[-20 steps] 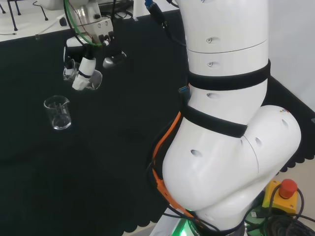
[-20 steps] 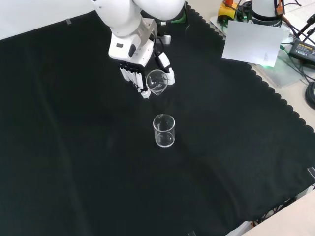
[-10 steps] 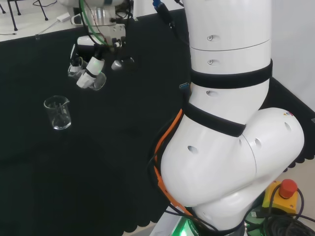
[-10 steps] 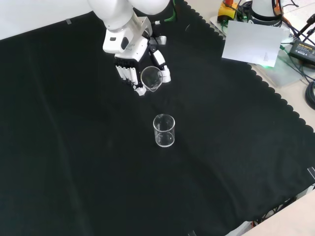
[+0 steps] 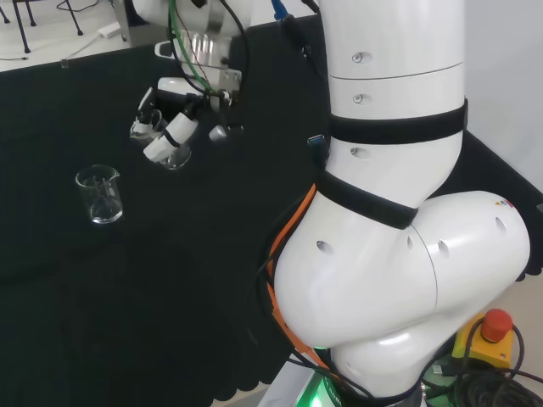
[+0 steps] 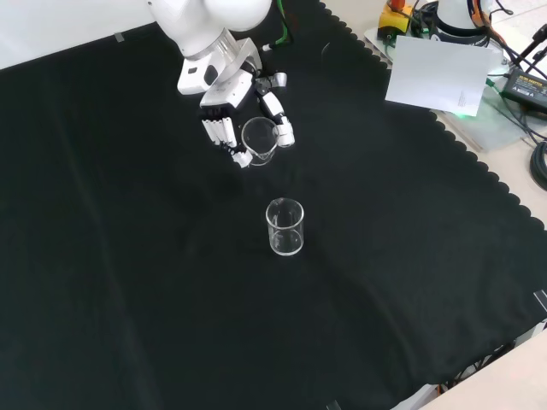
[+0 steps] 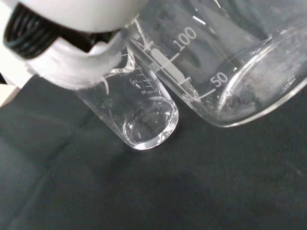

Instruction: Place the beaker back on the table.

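The beaker [image 6: 259,139] you are handling sits between the curled fingers [image 6: 224,135] and the thumb [image 6: 279,120] of the hand [image 6: 232,109] — grasped, and held in the air, well clear of the black cloth [image 6: 128,273]. In the wrist view the held beaker [image 7: 225,62] is close and large, its printed scale marks facing you, with a white part of the hand [image 7: 72,38] beside it.

Going near to far in the front view, you first meet the second beaker [image 6: 285,227], standing upright on the cloth, apart from the hand. Behind it comes the hand with the held beaker, roughly upright with its mouth up. Beyond that is the white arm link [image 6: 201,21].

In the head view you see the second beaker [image 5: 99,194] at left — the hand [image 5: 170,127] is up and to its right, with the held beaker [image 5: 176,155] below the fingers.
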`<state>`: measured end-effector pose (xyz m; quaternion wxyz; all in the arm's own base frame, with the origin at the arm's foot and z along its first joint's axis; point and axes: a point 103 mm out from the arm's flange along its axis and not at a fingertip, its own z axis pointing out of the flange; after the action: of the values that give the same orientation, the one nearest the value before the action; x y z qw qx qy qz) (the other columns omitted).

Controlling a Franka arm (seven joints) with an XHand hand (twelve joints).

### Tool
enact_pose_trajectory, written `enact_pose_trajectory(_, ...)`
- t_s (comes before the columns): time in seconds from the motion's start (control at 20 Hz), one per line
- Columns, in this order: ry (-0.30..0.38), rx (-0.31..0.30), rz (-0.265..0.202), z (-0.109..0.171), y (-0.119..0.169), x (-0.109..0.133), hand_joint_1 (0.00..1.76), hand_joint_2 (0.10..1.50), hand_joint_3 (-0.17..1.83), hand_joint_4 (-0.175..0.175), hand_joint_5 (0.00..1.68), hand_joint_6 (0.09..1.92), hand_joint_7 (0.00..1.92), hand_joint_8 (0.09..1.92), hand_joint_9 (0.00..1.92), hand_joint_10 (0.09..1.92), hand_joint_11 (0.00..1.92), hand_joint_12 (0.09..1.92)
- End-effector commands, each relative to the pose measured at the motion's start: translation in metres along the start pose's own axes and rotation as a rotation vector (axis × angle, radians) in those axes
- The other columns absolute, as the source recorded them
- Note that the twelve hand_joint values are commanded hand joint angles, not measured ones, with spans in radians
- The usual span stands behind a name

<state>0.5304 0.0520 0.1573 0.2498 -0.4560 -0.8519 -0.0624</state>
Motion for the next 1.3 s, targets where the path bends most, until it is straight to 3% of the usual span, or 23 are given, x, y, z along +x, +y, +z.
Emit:
enact_pose_trajectory(0.05, 0.098, -0.057, -0.010, 0.025, -0.004, -0.016, 1.15, 0.67, 0.59, 0.175, 1.33, 0.53, 1.80, 0.09, 1.69, 0.09, 1.26, 0.82)
enact_pose_trajectory(0.7, 0.140, -0.101, -0.008, 0.062, -0.009, -0.026, 1.16, 0.64, 0.60, 0.175, 1.40, 0.41, 1.79, 0.09, 1.67, 0.09, 1.24, 0.85)
enact_pose_trajectory(1.3, 0.150, -0.152, -0.017, 0.080, 0.015, -0.026, 1.17, 0.63, 0.59, 0.175, 1.46, 0.27, 1.73, 0.09, 1.66, 0.09, 1.22, 0.86)
